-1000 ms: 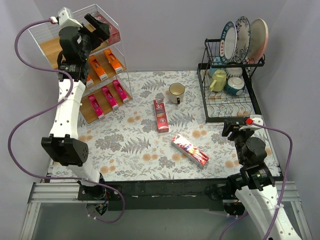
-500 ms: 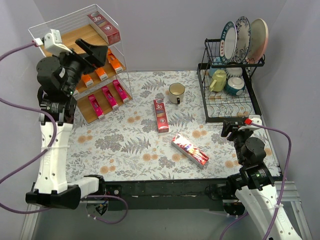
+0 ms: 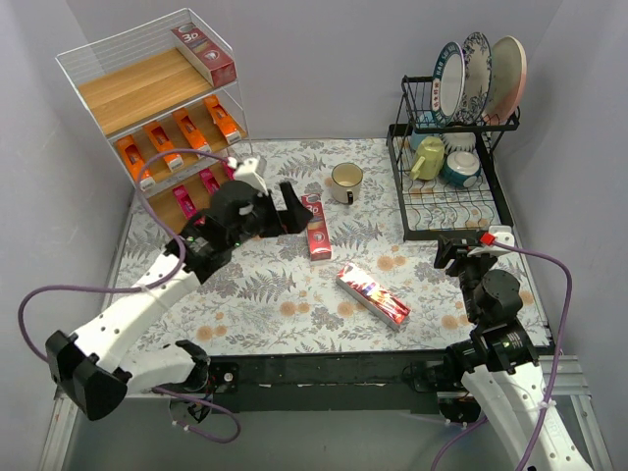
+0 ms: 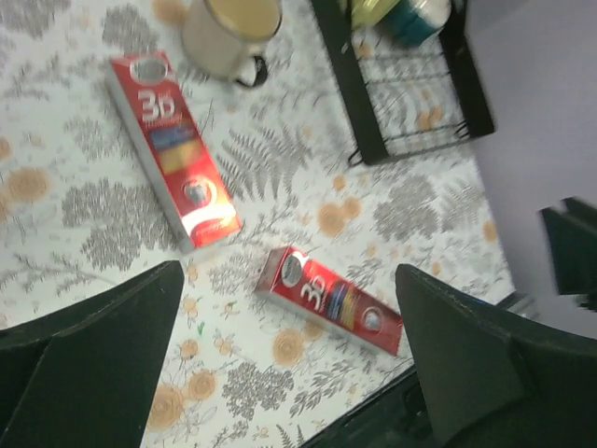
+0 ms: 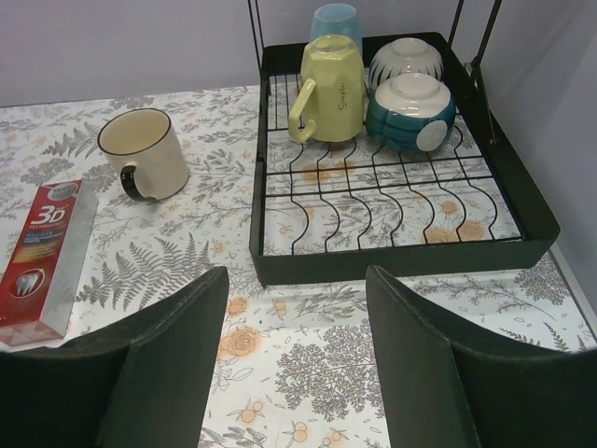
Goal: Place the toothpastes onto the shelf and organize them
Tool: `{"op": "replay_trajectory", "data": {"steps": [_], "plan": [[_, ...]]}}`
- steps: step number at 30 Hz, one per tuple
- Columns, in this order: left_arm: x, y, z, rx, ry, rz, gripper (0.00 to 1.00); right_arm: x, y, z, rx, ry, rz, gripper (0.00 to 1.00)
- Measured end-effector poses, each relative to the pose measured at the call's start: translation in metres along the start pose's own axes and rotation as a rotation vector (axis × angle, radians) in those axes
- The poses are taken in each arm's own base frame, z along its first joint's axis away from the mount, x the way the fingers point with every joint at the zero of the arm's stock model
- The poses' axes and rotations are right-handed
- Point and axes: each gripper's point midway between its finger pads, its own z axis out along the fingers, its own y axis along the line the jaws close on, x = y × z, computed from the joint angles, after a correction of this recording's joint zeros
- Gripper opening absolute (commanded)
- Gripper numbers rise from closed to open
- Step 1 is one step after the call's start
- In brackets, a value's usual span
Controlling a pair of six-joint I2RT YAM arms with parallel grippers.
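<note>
Left end effector (image 4: 289, 273) spread wide, empty, hovering over the desk (image 3: 245, 285) just left of a red 3D carton (image 3: 314, 226) (lying flat, near the mug (image 3: 345, 183)). Second red carton (image 3: 373, 294) lies diagonal, closer to the front edge. Right end effector (image 5: 296, 273) partly open, empty, near the dish rack (image 3: 456, 211). Shelf (image 3: 128, 88) far left: third red carton (image 3: 204, 54) on top tier, orange cartons (image 3: 177, 137) middle, pink cartons (image 3: 182, 196) bottom, partly hidden by the arm.
</note>
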Motion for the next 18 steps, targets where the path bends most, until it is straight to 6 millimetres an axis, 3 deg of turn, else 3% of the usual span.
{"op": "replay_trajectory", "data": {"steps": [3,10,14,18], "plan": [[0.053,0.009,0.023,-0.101,0.083,0.031,0.98,-0.001,0.000,-0.001,-0.001,-0.006,0.002,0.69],[0.138,0.031,0.074,-0.353,0.157,0.185,0.98,-0.004,0.000,-0.001,-0.003,-0.018,0.006,0.70],[0.166,0.052,0.100,-0.487,0.158,0.238,0.98,-0.006,0.000,-0.002,-0.003,-0.025,0.008,0.70],[0.175,0.068,0.121,-0.584,0.121,0.256,0.98,-0.009,0.001,-0.003,-0.008,-0.037,0.011,0.70]]}}
